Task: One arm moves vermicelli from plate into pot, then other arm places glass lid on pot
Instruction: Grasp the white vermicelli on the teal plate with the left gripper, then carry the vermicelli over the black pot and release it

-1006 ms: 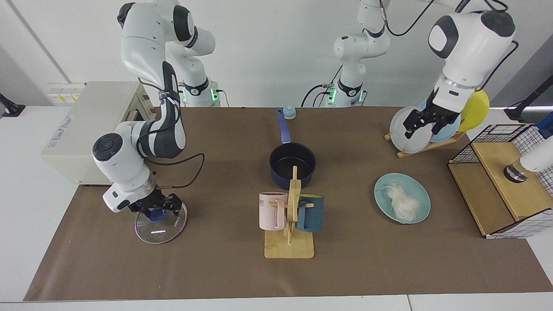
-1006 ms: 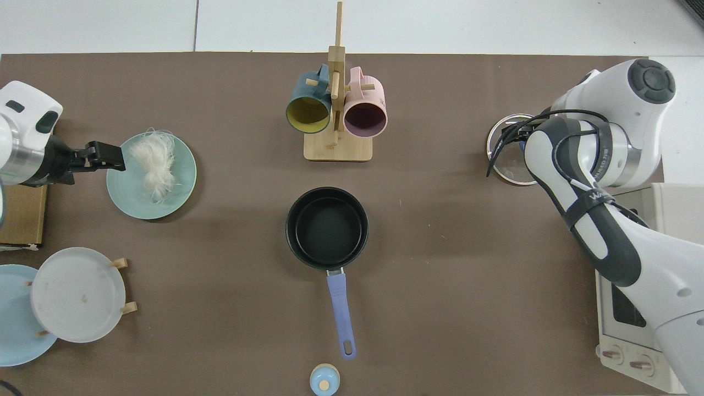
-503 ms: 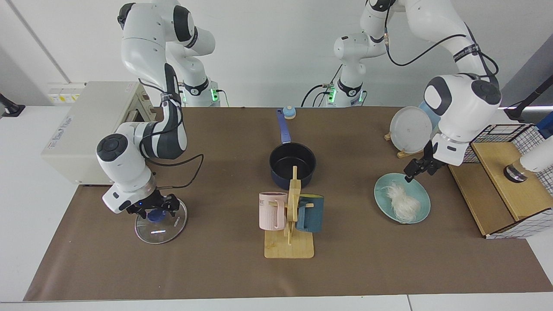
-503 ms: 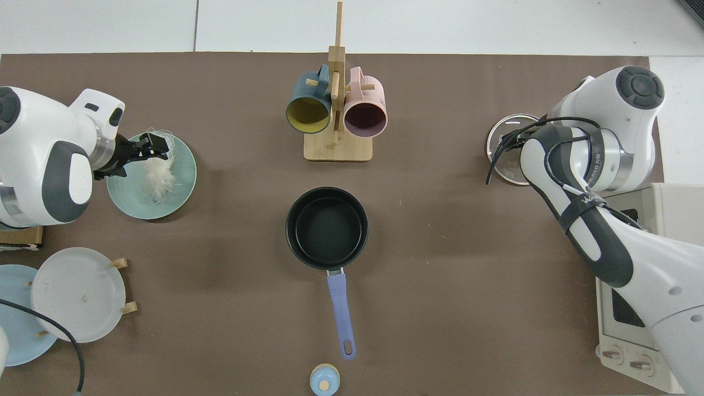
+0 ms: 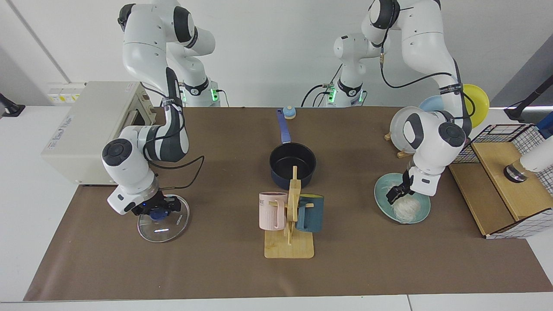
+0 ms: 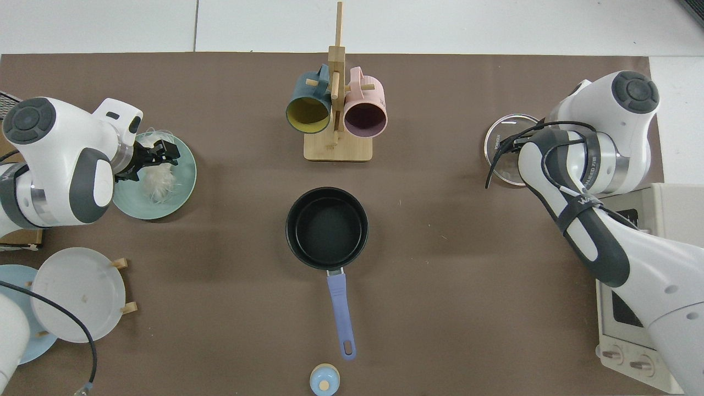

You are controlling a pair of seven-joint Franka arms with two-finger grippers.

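Reaching over vermicelli (image 5: pixel 405 206), left pincer (image 5: pixel 395 193); right pincer (image 5: pixel 156 211) grips "KONKA"-lettered glass lid (image 5: pixel 163 221).

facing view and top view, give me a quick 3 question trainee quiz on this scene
1. True or false: the pot already holds the vermicelli.
2. Which end effector is at the glass lid? A) left B) right
3. Fill in: the vermicelli lies on the teal ___.

Key: 1 false, the pot is empty. 2 B, the right end effector is at the lid's knob; the left end effector is down at the vermicelli. 3 plate.
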